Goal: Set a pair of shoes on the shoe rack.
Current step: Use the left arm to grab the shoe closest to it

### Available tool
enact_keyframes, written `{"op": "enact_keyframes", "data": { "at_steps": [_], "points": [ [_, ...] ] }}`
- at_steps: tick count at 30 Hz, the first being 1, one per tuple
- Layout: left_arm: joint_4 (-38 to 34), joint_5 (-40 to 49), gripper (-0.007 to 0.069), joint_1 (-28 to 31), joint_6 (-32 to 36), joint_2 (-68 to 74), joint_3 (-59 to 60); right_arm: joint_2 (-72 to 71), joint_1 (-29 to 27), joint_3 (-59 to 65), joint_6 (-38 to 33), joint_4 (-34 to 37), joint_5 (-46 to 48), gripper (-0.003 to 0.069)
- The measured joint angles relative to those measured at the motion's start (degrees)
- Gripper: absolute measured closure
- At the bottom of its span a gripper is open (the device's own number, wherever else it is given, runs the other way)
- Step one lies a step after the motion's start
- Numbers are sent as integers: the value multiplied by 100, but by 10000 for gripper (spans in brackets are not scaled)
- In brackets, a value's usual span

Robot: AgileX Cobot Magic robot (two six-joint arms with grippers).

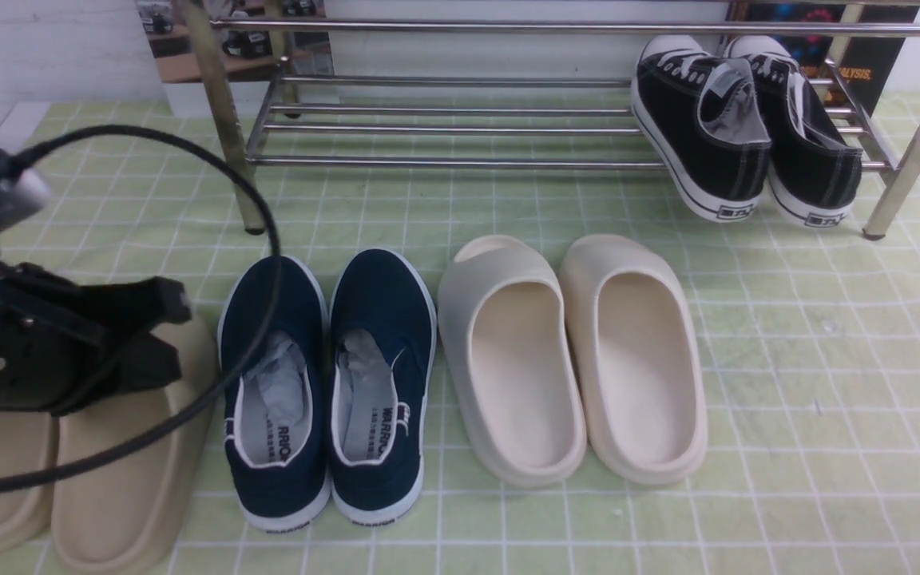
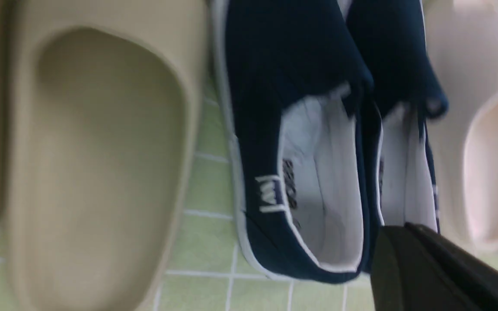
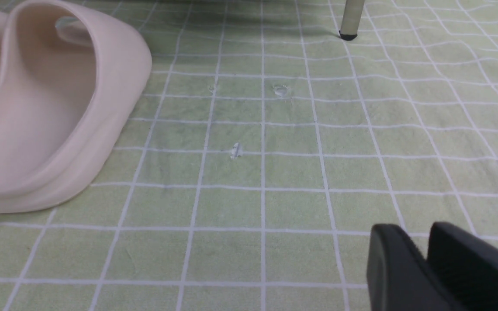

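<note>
Navy shoes [image 1: 328, 391]: both on the green checked cloth [image 1: 811, 415], side by side in front of the shoe rack [image 1: 460, 164], near its left leg, toes towards it.
Black sneakers [image 1: 747, 132]: on the lower bars at the rack's right end, heels jutting forward.
Cream slides [image 1: 580, 359]: on the cloth in front of the rack's middle.
Tan slides [image 1: 109, 471]: in front of the rack, out past its left leg, partly hidden.
Left hand [image 2: 398, 229]: over the tan slides, fingertips together, holding nothing.
Right hand [image 3: 413, 235]: fingertips slightly apart, empty, over cloth before the rack.
</note>
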Motion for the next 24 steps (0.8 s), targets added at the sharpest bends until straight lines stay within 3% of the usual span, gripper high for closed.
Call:
{"op": "enact_keyframes", "data": {
  "at_steps": [2, 8, 13, 16, 21, 24],
  "points": [
    [8, -7, 580, -191, 105, 235, -99, 0, 0, 0, 0, 0, 0, 498],
    [881, -489, 353, -825, -401, 1220, -277, 0, 0, 0, 0, 0, 0, 496],
    [1712, -1029, 267, -997, -855, 2022, -277, 0, 0, 0, 0, 0, 0, 492],
    [1901, -1394, 319, -1094, -904, 2403, -284, 0, 0, 0, 0, 0, 0, 489],
    [2130, -1510, 586, -1124, -1381, 2765, -337, 0, 0, 0, 0, 0, 0, 481],
    [2351, -1292, 610, -1130, -1686, 2734, -453, 0, 0, 0, 0, 0, 0, 477]
  ]
}}
